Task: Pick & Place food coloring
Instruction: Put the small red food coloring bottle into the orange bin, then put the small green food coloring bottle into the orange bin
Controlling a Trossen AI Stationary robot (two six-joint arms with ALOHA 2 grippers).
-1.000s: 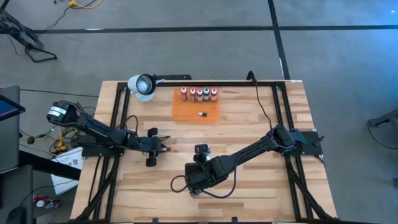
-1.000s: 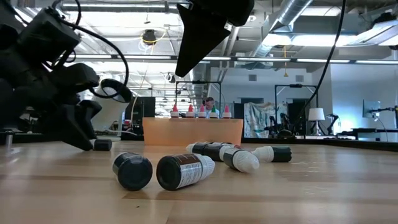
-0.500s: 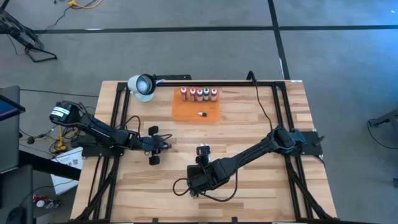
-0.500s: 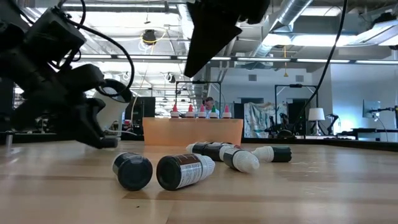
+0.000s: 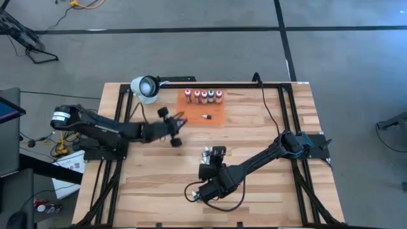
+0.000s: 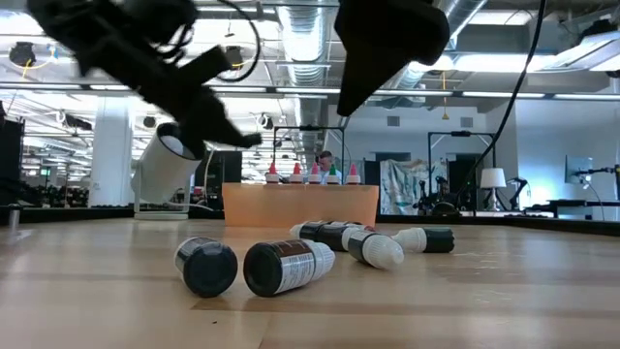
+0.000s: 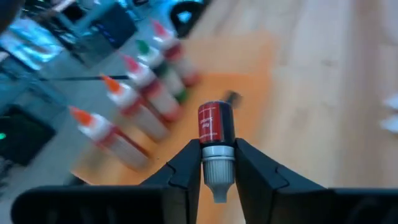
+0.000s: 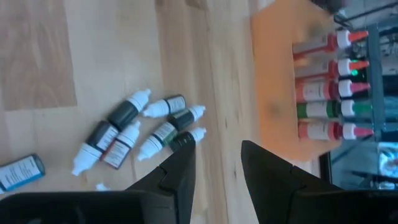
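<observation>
My left gripper point(image 5: 180, 122) hangs above the table just off the near left corner of the flat orange tray point(image 5: 191, 114). It is shut on one small food coloring vial point(image 7: 215, 121), dark with a red label. Several larger bottles point(image 5: 203, 96) stand in a row along the tray's far edge, and one vial point(image 5: 206, 116) lies on the tray. More vials point(image 8: 140, 127) lie on their sides on the wood near the table's near middle. My right gripper point(image 8: 217, 149) hangs open above them with nothing between its fingers. My left gripper pinches the vial at its grey cap end point(image 7: 217, 163) between the two fingers. The fingers come from the table's left, slanting a little downward, and the vial lies along them. Its dark body sticks out ahead of the fingertips, lifted clear of the table.
A white lamp head point(image 5: 145, 88) sits at the far left by the black frame rail. A blue-labelled vial point(image 8: 18, 171) lies apart from the cluster. Bare wood point(image 5: 267, 121) lies right of the tray.
My left gripper has risen from the table and swung toward the far right, up to the orange tray. It has tipped from pointing steeply down to nearly level, and the small vial has come up off the wood with it. My right gripper has shifted slightly toward the table's right edge.
</observation>
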